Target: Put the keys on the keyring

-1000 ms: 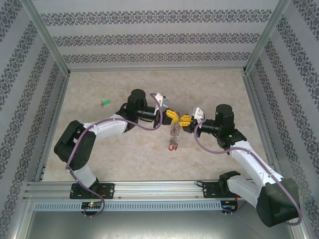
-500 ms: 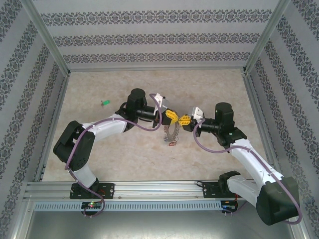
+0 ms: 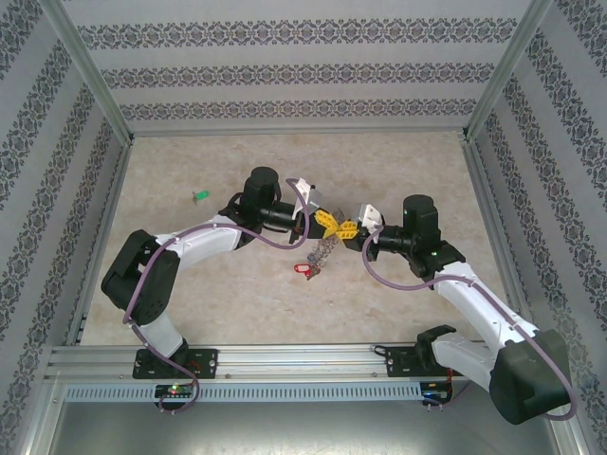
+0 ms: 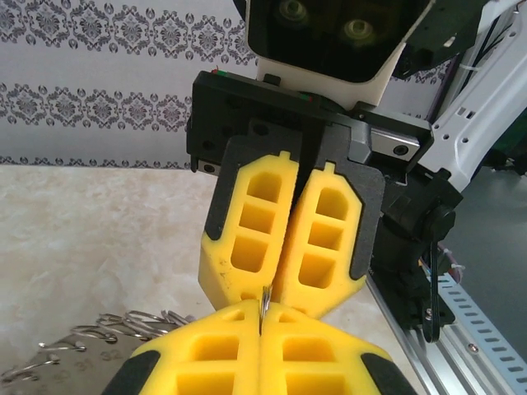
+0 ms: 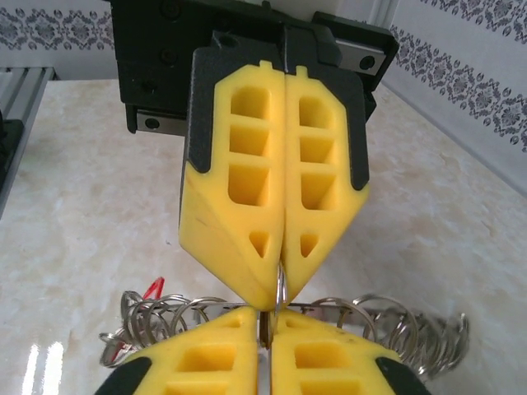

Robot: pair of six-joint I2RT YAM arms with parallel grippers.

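Note:
The keyring [image 3: 322, 252], a bunch of grey wire loops, hangs over the table's middle with a red-tagged key [image 3: 305, 272] at its lower left. My left gripper [image 3: 329, 221] and right gripper [image 3: 348, 228] meet tip to tip above it. In the left wrist view the left gripper [image 4: 263, 313] is shut on a thin wire of the ring. In the right wrist view the right gripper [image 5: 266, 319] is shut on the same thin metal, just under the left's fingertips [image 5: 247, 280]. Loops [image 5: 395, 322] fan out behind. A green-tagged key [image 3: 200, 196] lies far left.
Patterned walls and metal posts [image 3: 95, 90] fence the marble tabletop [image 3: 398, 161]. An aluminium rail [image 3: 285, 358] with both arm bases runs along the near edge. Purple cables [image 3: 379, 275] loop beside each arm.
The right gripper has closed and shifted slightly left against the left gripper. The hanging bunch with the red tag has swung up and to the left.

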